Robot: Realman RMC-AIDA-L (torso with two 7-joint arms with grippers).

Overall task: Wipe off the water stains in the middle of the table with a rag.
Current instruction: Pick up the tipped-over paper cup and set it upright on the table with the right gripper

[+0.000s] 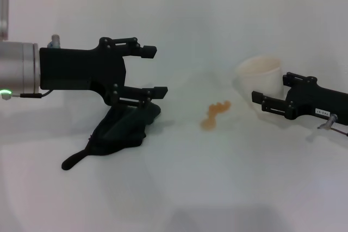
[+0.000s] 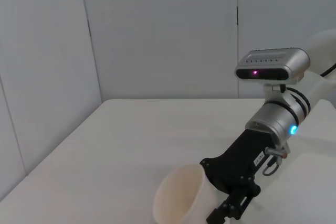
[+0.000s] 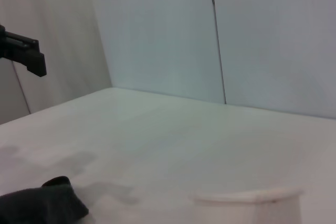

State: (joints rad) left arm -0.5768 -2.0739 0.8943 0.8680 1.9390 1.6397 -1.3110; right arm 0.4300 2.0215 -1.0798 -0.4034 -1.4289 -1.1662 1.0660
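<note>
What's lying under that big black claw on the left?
Under the open left gripper lies the dark rag, crumpled on the white table, with a thin tail sticking out. Whatever is beneath the rag is covered.

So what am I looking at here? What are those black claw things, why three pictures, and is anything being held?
It's a two-armed robot at a white table; the claws are its grippers. One camera looks down from its head; the other two sit on its wrists, looking across the table.

The left gripper is open, hovering well above a dark rag that lies crumpled on the table. Nothing is held there. The right gripper sits against a white paper cup, which also shows in the left wrist view; whether it grips the cup, I can't tell.

Between them is a small orange-brown spill, the water stains to be wiped, untouched.
</note>
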